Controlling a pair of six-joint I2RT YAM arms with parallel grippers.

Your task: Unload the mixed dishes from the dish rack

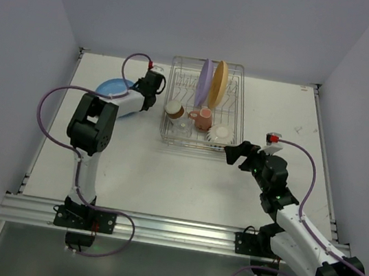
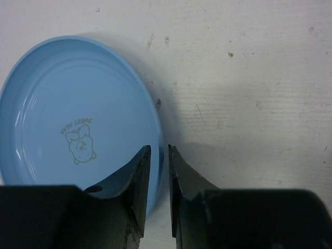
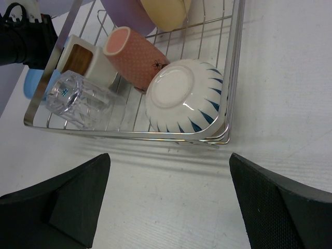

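Right wrist view: the right gripper [image 3: 168, 166], jaws wide apart, faces the dish rack [image 3: 129, 133], where the white bowl [image 3: 184, 96] lies base-first at frame centre, nearer this arm than the left gripper [image 2: 159, 151], jaws slightly parted above the blue plate [image 2: 78, 104].

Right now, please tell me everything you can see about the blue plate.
The blue plate is round, light blue, smooth like plastic, with a raised rim and a small cartoon print with letters in its middle. It lies flat, face up, on the white table, left of the dish rack. The left claw straddles its rim with a narrow gap; whether it pinches the rim I cannot tell.
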